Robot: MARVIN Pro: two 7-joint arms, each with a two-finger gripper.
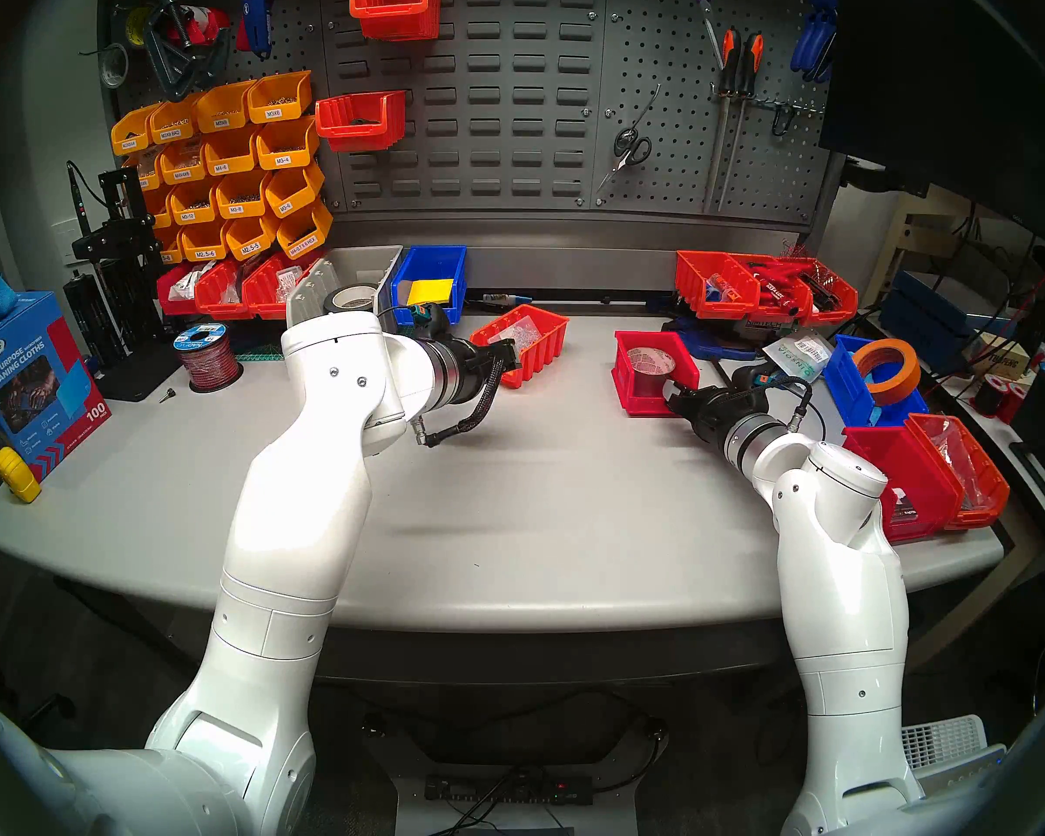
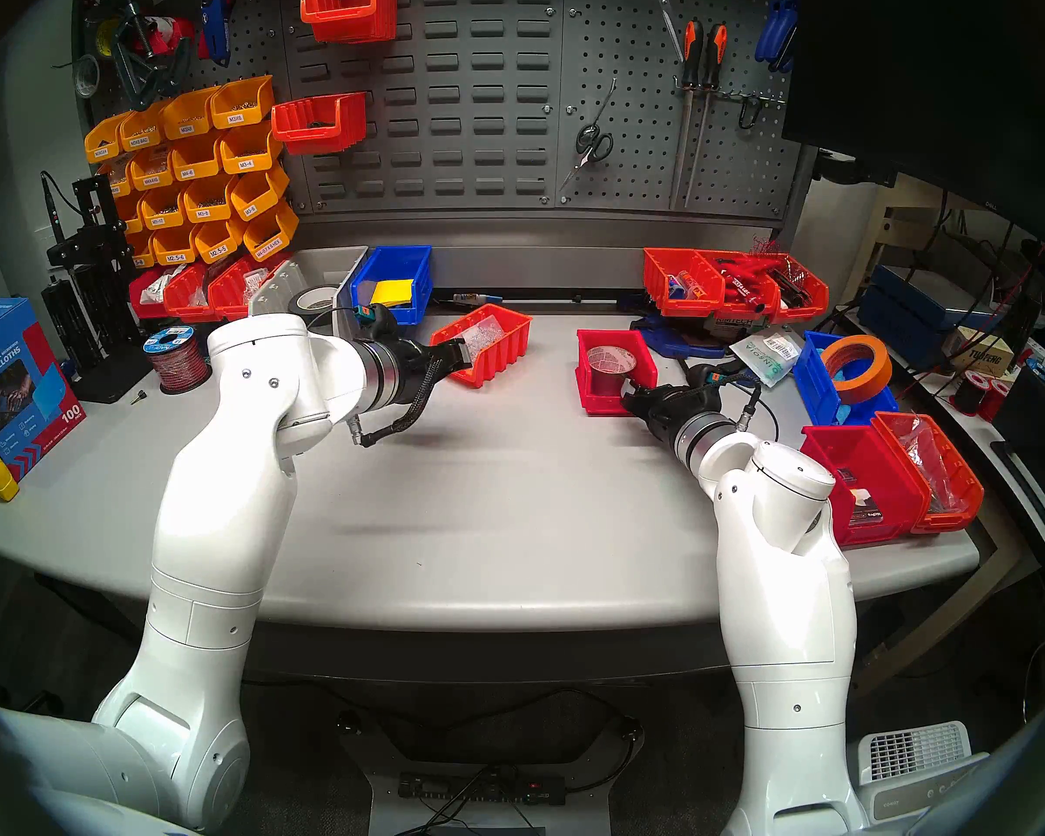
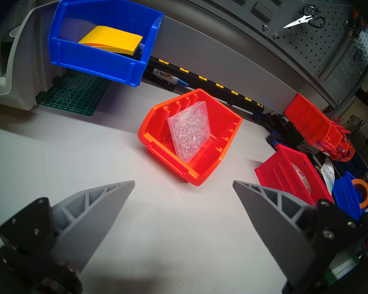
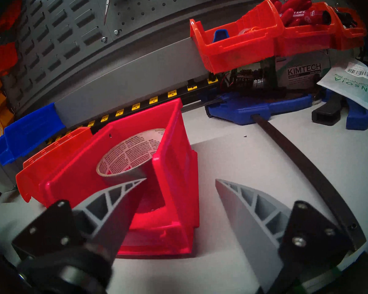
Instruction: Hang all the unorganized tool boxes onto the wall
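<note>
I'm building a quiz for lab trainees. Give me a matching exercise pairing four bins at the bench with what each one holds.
Bins:
1. Red plastic bin by the right claw
2. Orange-red ribbed bin
3. Blue bin at the back
4. Pale grey bin

Contents:
A. Yellow paper pad
B. Black tape roll
C. Silver tape roll
D. Clear bag

Pairs: 1-C, 2-D, 3-A, 4-B

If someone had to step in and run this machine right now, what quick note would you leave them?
Left pincer: open, empty, just short of the orange-red bin of clear bags.
Right pincer: open, straddling a wall of the red bin, one finger inside by the silver tape roll; not closed.
Pale grey bin with black tape hangs on the wall above the table's back.
Done: only the grey one of these three hangs on the wall.
Left: hang the other two.
</note>
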